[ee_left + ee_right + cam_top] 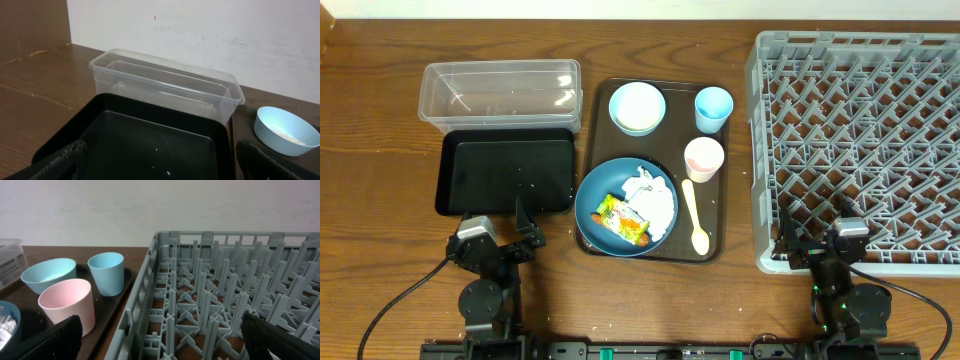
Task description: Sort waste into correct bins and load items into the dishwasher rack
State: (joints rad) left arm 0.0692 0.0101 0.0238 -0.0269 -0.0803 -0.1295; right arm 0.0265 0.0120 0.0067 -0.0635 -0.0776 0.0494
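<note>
**Front edge of bench**
- Left pincer point(498, 238): jaws spread wide, gripping nothing, facing the black tub point(448, 175).
- Right pincer point(815, 236): jaws spread wide, gripping nothing, at the near left corner of the dishwasher rack point(757, 150).
- The rack fills the right end of the bench.

**Brown tray point(675, 140), bench centre, long axis front to back**
- Near end:
  - Blue plate point(592, 200) carrying tissue point(655, 200), wrapper point(618, 215) and an orange stick point(638, 234).
  - Spoon point(696, 215) just right of the plate, long axis front to back, scoop toward the front edge.
- Middle: pink cup point(704, 157), upright.
- Far end: blue cup point(713, 107), upright, at the right. Bowl point(637, 107) at the left, holding rice grains point(285, 132).

**Left of tray**
- The black tub lies with its long axis left to right.
- Clear tub point(430, 95): directly behind the black tub, same axis.
</note>
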